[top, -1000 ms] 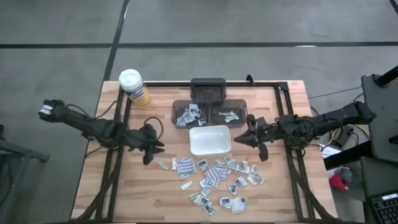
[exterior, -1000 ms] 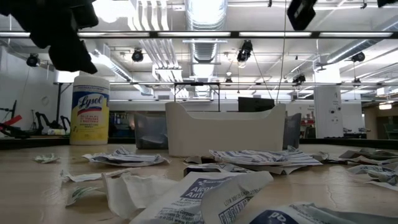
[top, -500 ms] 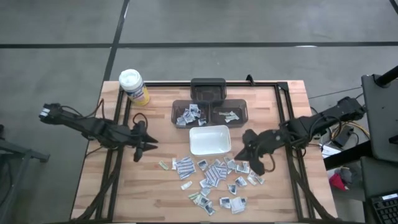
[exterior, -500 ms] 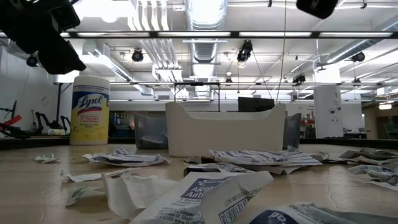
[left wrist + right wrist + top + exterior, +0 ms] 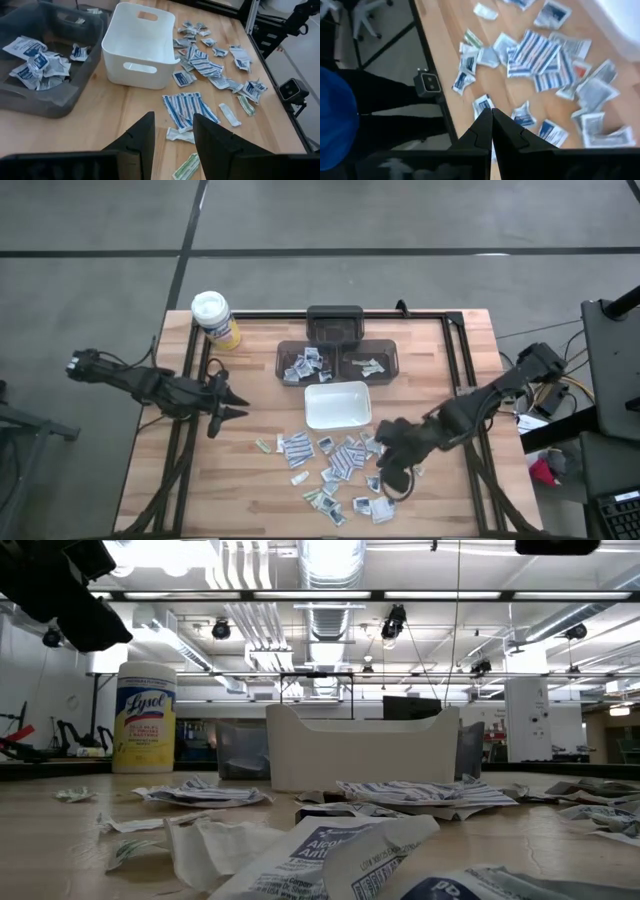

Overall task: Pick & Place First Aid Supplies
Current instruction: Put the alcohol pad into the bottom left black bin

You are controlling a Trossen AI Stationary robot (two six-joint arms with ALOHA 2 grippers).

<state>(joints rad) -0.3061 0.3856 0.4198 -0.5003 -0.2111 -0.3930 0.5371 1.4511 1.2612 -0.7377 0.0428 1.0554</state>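
The first aid supplies are several small flat packets that lie loose on the wooden table, near of the white tray; more of them lie in the dark bins. My right gripper hangs shut above the right part of the scatter, pointing down at the packets, with nothing in it. My left gripper stands open and empty left of the tray, clear of the table. Its wrist view looks between its fingers at striped packets.
A yellow canister with a white lid stands at the table's far left corner. A black frame runs around the table's edge. The low view shows the tray behind crumpled packets.
My right gripper has swung from beside the tray's right side toward the table's near edge, tipping down and rolling, and now hangs over the loose packets. My left gripper has drawn back toward the table's left edge. Nothing on the table has moved.
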